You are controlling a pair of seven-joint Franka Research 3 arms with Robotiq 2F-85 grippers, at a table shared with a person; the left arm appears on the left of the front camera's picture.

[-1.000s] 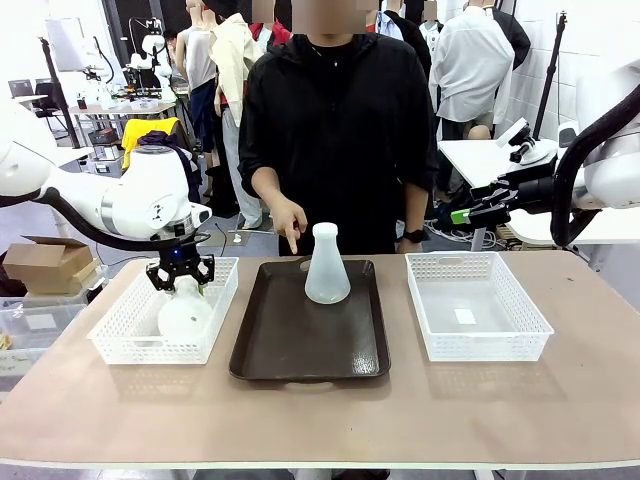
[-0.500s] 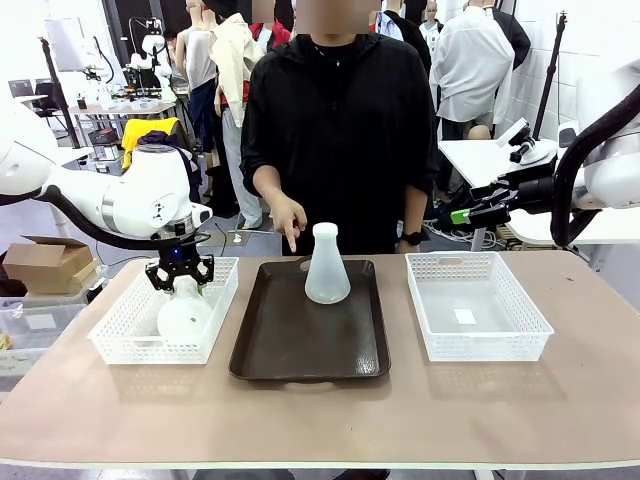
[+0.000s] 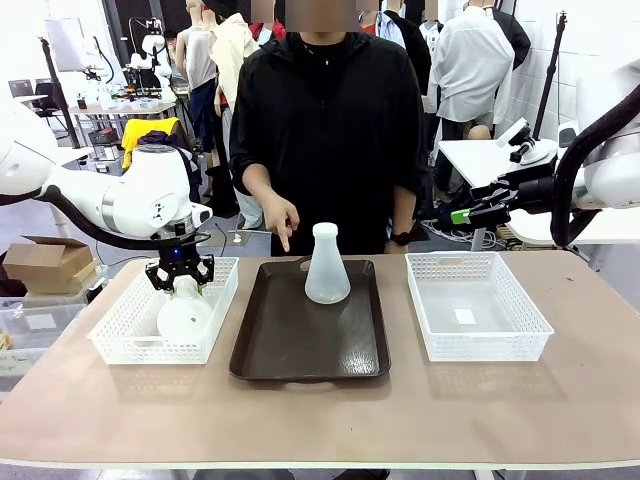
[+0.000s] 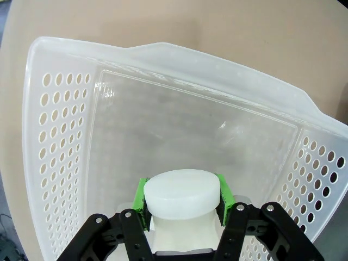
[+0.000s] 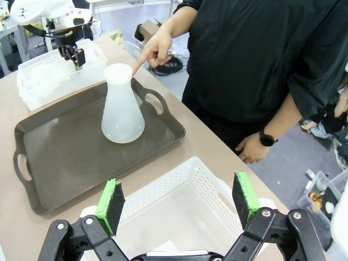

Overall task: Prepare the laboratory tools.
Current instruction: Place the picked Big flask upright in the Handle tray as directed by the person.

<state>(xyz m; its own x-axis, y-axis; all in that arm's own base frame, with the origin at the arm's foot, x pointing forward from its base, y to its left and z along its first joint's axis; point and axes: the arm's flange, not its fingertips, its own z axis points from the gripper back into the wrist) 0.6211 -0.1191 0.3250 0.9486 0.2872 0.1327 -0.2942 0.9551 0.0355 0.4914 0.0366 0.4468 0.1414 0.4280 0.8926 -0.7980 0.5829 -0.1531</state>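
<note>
One flask lies on its side in the left basket, neck clamped from above by the left gripper. The other flask stands on the tray, nearer the wide-open, empty right gripper.

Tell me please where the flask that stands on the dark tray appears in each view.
Front view: the flask stands upright at the far middle of the dark tray, in the picture's centre.
Left wrist view: it is not in this picture.
Right wrist view: the same flask is upper left of centre.
Shared landmark: the person's pointing hand just behind it.
</note>
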